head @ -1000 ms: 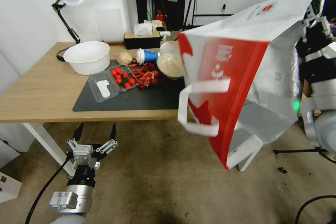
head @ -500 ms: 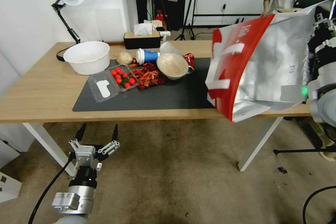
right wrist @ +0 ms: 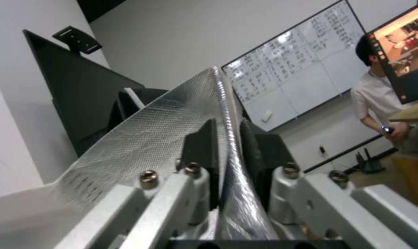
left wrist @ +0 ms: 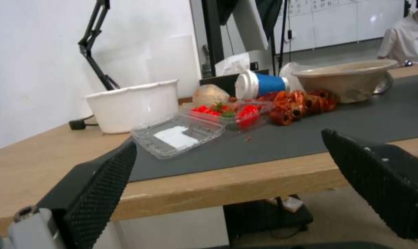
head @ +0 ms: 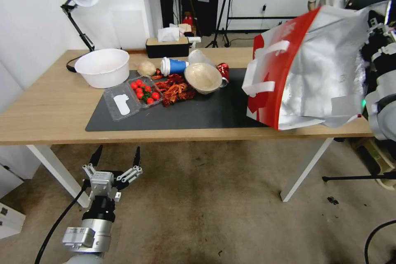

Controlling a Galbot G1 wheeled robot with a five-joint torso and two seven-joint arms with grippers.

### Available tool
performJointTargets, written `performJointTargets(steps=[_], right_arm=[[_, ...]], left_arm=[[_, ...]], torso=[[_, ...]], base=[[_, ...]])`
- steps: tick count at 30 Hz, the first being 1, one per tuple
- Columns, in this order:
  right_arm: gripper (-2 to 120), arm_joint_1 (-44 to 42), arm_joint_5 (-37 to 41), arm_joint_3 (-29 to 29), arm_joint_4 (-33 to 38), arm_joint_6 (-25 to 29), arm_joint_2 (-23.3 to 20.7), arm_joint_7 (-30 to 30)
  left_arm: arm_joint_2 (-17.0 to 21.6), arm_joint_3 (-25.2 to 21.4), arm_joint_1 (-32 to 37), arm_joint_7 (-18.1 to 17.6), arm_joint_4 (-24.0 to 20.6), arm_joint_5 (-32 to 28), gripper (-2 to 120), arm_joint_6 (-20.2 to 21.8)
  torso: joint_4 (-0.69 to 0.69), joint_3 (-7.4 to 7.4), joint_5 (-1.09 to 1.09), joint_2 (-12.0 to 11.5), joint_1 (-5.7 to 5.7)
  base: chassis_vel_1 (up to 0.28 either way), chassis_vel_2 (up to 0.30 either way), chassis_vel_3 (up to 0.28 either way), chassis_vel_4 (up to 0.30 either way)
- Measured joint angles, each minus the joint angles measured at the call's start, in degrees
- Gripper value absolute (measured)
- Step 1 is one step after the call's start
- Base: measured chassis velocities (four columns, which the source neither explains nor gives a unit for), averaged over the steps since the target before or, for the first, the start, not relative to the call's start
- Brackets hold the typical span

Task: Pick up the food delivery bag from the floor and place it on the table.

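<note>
Tipped on its side at the right end of the table, the bag, red panel and white handles turned toward the food, lower edge on the dark mat and wood top. Pinched on the bag's foil edge at its far right, the right gripper, pads starting to open around the sheet. At about tabletop height before the table's near edge, well apart from the bag, the left gripper, fingers spread and empty.

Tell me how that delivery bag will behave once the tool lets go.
The food delivery bag looks floppy: its foil wall creases where the right tool pinches it. It leans tilted on the table edge, so it may tip or slump. Probably light.
</note>
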Motion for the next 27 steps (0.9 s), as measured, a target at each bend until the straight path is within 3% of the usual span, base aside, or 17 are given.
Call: performJointTargets(steps=[3, 5, 7, 10, 19, 22, 27], right_arm=[[30, 0.2, -0.2, -0.1, -0.3, 0.0, -0.6, -1.2], [32, 0.2, -0.3, -0.1, -0.4, 0.0, -0.7, -1.4], [45, -0.5, -0.3, 0.5, -0.2, 0.2, -0.9, -2.3], [52, -1.5, -0.4, 1.2, 0.4, 0.4, -0.9, -3.1], [88, -7.0, -3.3, 3.6, 4.8, 1.4, 1.4, -8.7], [96, -8.4, -4.1, 4.0, 5.8, 1.4, 2.0, -9.9], [100, -10.9, -6.6, 4.9, 7.5, 1.4, 3.2, -11.0]], left_arm=[[0.0, 0.1, 0.1, 0.0, -0.1, 0.1, 100, -0.1], [0.0, 0.1, 0.1, 0.0, -0.1, 0.1, 100, -0.2], [-0.1, 0.2, 0.1, 0.0, -0.2, 0.2, 100, -0.2], [-0.1, 0.2, 0.1, 0.0, -0.2, 0.2, 100, -0.2], [-0.2, 0.4, 0.0, 0.3, 0.2, 0.2, 100, -1.8], [-0.2, 0.3, 0.0, 0.4, 0.2, 0.0, 100, -2.3], [-0.2, 0.1, 0.1, 0.4, 0.2, -0.3, 100, -2.7]], torso=[[0.00, 0.00, 0.00, 0.0, 0.00], [0.00, 0.00, -0.01, 0.0, 0.00], [0.01, 0.00, 0.00, 0.0, 0.00], [0.00, 0.00, 0.00, 0.0, 0.00], [0.00, 0.00, -0.01, 0.0, 0.00], [0.00, 0.00, -0.01, 0.0, 0.00], [0.00, 0.00, -0.01, 0.0, 0.00]], base=[[0.000, 0.000, 0.000, 0.000], [0.000, 0.000, 0.000, 0.000], [0.000, 0.000, 0.000, 0.000], [0.000, 0.000, 0.000, 0.000], [0.000, 0.000, 0.000, 0.000], [0.000, 0.000, 0.000, 0.000], [0.000, 0.000, 0.000, 0.000]])
